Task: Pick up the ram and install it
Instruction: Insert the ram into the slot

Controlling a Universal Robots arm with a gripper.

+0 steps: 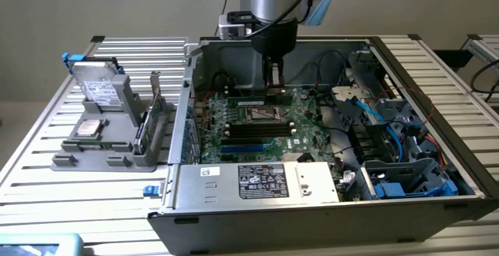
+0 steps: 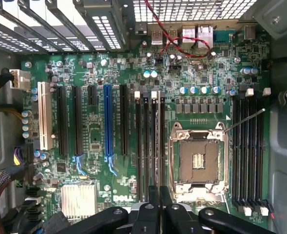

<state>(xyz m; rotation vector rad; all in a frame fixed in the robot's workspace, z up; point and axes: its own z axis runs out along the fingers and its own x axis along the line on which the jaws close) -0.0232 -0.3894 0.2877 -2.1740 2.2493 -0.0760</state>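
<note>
The pincer (image 1: 274,85) hangs inside the open grey metal computer case (image 1: 312,229), above the green motherboard (image 1: 312,128). It is pressed together on what reads as the ram stick (image 1: 251,100), a long thin green circuit board with a pale label. The stick is held level and clear of the board, over the memory slots beside the square metal-framed processor socket (image 1: 261,114). In the wrist view its fingertips (image 2: 154,195) line up with the bank of long black memory slots (image 2: 150,146) just beside the socket, between it and the blue expansion slot (image 2: 107,122). A second black bank (image 2: 248,151) lies on the socket's other side. The step in hand looks like bringing the stick over a slot. Doing it well probably means keeping the stick parallel to the chosen slot, centred between the white latches (image 2: 155,94) at its ends, with its lower edge square to the opening. Any descent should be straight and untilted, so that neither the socket nor a neighbouring slot gets knocked.
</note>
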